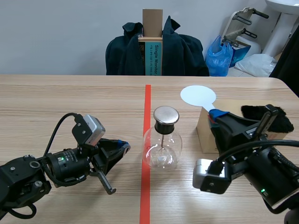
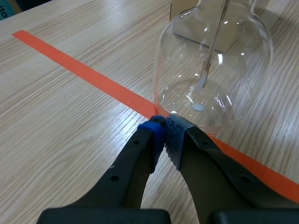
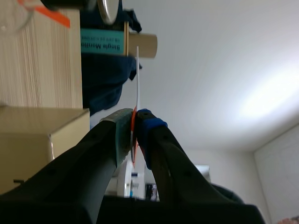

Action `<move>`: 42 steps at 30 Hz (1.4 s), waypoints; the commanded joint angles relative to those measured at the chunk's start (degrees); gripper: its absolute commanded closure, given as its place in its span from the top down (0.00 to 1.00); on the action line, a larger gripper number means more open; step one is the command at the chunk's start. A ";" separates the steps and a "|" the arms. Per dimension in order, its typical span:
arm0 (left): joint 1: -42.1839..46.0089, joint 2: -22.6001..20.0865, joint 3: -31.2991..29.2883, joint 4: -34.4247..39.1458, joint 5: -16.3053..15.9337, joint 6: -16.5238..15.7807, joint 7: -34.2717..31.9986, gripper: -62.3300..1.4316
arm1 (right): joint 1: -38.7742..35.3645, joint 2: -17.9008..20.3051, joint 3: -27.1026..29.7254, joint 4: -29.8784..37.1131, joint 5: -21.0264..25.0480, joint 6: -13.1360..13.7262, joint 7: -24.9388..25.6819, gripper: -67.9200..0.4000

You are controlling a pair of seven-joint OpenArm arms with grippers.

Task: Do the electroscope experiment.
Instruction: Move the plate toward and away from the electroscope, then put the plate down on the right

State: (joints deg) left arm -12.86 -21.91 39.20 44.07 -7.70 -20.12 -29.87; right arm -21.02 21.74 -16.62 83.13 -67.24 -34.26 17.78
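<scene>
Clear round glass electroscope flask with silver metal cap (image 1: 161, 148) stood on the orange-red tape line (image 1: 147, 95) at mid desk (image 1: 70, 98), left pincer (image 2: 164, 127) closed on nothing, tips just beside the flask's base, right pincer (image 3: 134, 123) clamped on a thin white round paddle (image 1: 198, 96), raised beside a brown cardboard box (image 1: 204, 135).

The flask (image 1: 161, 149) is clear glass, glossy and smooth; its cap (image 1: 166, 115) is brushed metal. The table (image 1: 70, 98) is matt wood grain. The white disc (image 1: 198, 96) clamped in the right gripper (image 3: 134, 116) is thin, smooth, matt sheet. The box (image 1: 203, 135) beside that gripper is plain matt cardboard.
</scene>
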 commanded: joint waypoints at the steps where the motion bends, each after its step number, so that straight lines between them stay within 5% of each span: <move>1: -0.20 0.26 -0.66 1.31 -0.55 -0.07 -0.81 0.05 | 0.02 0.66 0.59 0.37 0.57 -0.63 -2.16 0.02; 13: -0.20 0.24 -0.66 1.31 -0.55 -0.07 -0.79 0.05 | 0.02 1.77 0.42 0.37 1.53 -0.20 -15.23 0.02; 30: -0.11 -1.07 -0.66 1.84 -0.59 -0.15 -0.76 0.05 | 3.28 1.53 -4.00 -7.02 1.92 -0.04 -17.53 0.02; 35: 3.69 -7.37 -0.70 8.79 -1.36 -0.17 -0.79 0.05 | 4.76 1.57 -4.79 -9.53 1.92 -0.04 -17.92 0.02; 42: 16.11 -24.41 -1.07 28.50 -10.25 -0.15 -2.29 0.05 | 4.83 1.57 -4.79 -9.99 1.92 -0.46 -18.08 0.02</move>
State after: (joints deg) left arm 2.24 -45.15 38.87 71.00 -17.15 -20.12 -30.98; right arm -16.84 22.57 -21.50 72.34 -65.14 -33.74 0.05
